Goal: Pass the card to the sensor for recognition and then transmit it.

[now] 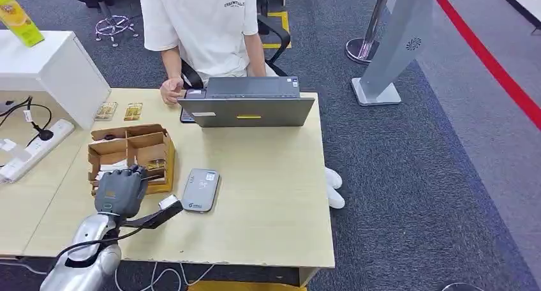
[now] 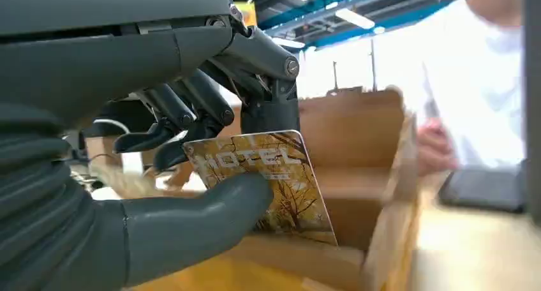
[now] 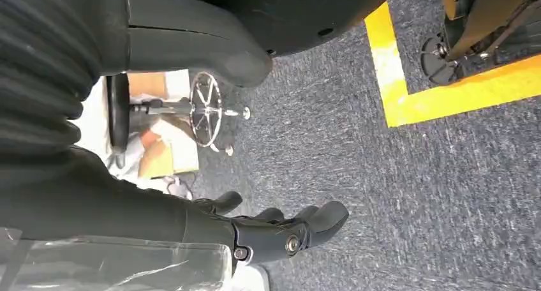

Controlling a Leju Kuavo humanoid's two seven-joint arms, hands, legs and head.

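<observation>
My left hand (image 1: 121,190) is at the near side of an open cardboard box (image 1: 131,152) on the table's left. In the left wrist view this hand (image 2: 191,150) pinches a yellow hotel card (image 2: 274,176) between thumb and fingers, just above the box (image 2: 363,144). The card stands upright with its lower edge at the box opening. The sensor, a flat grey card reader (image 1: 201,190), lies on the table just right of the box. My right hand (image 3: 274,230) hangs over the carpet floor with its fingers loosely apart and nothing in it.
A person in a white shirt (image 1: 204,23) sits at the far side behind a grey laptop (image 1: 249,103), one hand on the table. Two more cards (image 1: 120,111) lie beyond the box. A white cabinet (image 1: 51,67) and a power strip (image 1: 32,150) stand at the left.
</observation>
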